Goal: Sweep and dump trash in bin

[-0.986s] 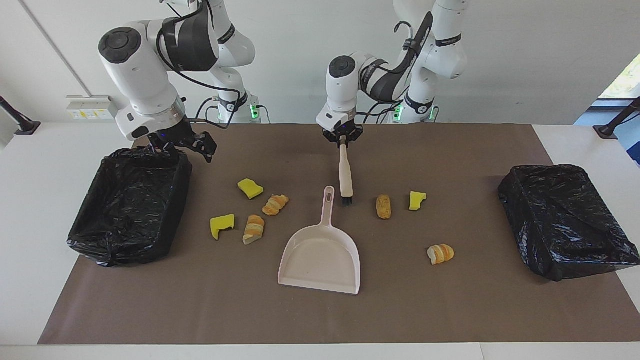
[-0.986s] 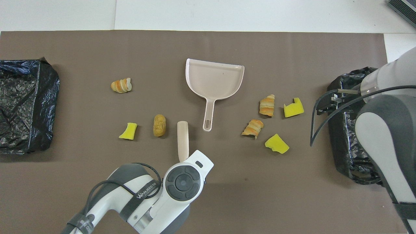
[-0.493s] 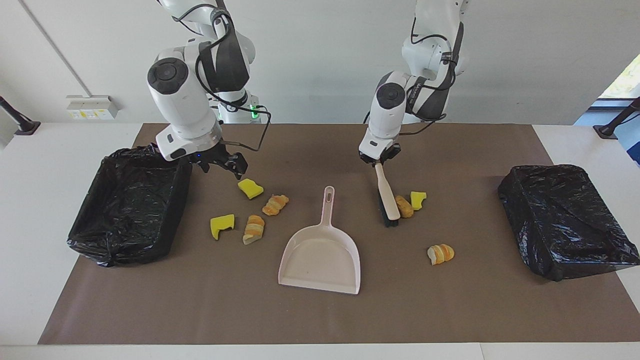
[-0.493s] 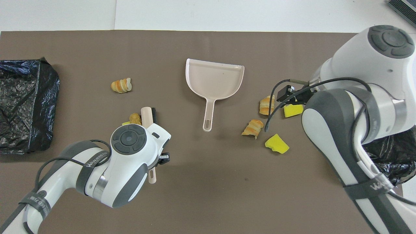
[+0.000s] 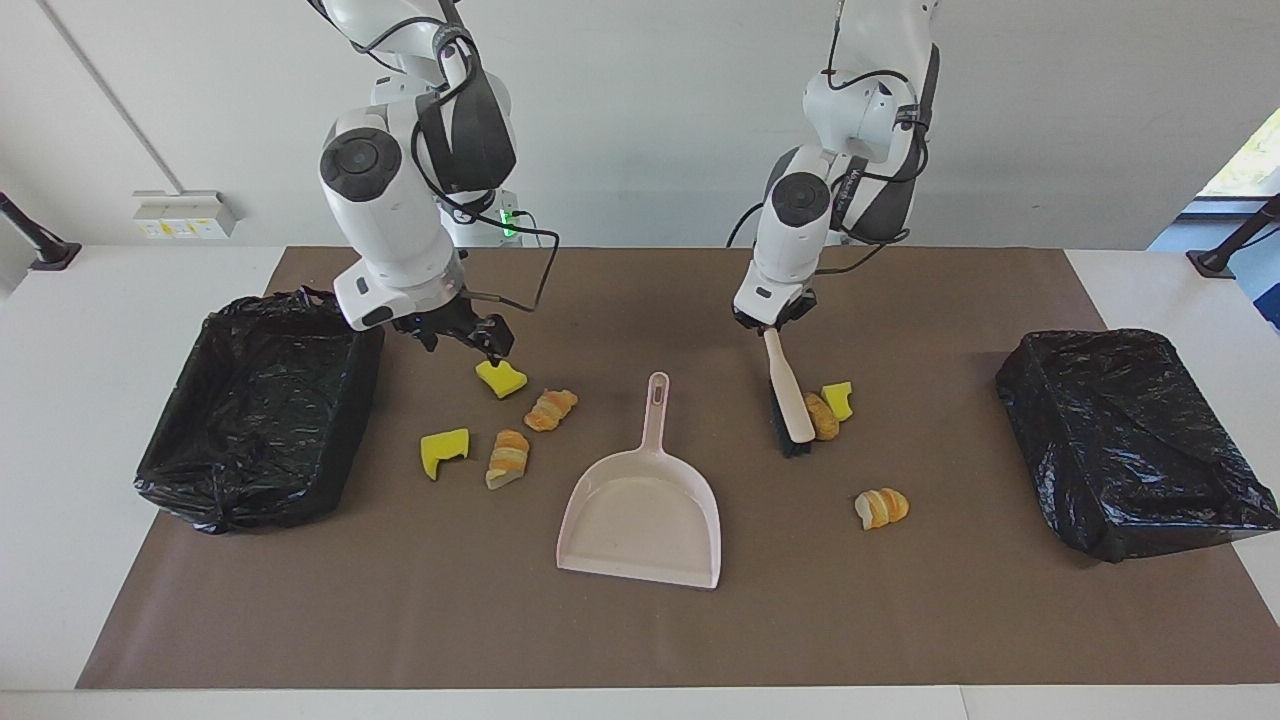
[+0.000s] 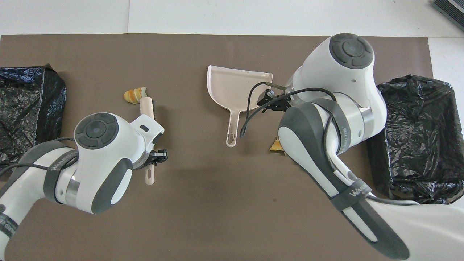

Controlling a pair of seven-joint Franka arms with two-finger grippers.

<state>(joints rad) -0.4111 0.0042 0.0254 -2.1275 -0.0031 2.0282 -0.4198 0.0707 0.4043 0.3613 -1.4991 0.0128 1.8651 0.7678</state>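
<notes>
Sweeping is in hand: left pincer (image 5: 771, 326) clamps the brush (image 5: 787, 393), bristles facing away from the bread roll (image 5: 822, 416). Right pincer (image 5: 470, 336) hangs wide near the dustpan; next, brush the roll toward the dustpan (image 5: 640, 519).

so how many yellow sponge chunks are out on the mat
3. One under the right arm, one beside the bin at that end, one touching the bread roll by the brush.
</notes>
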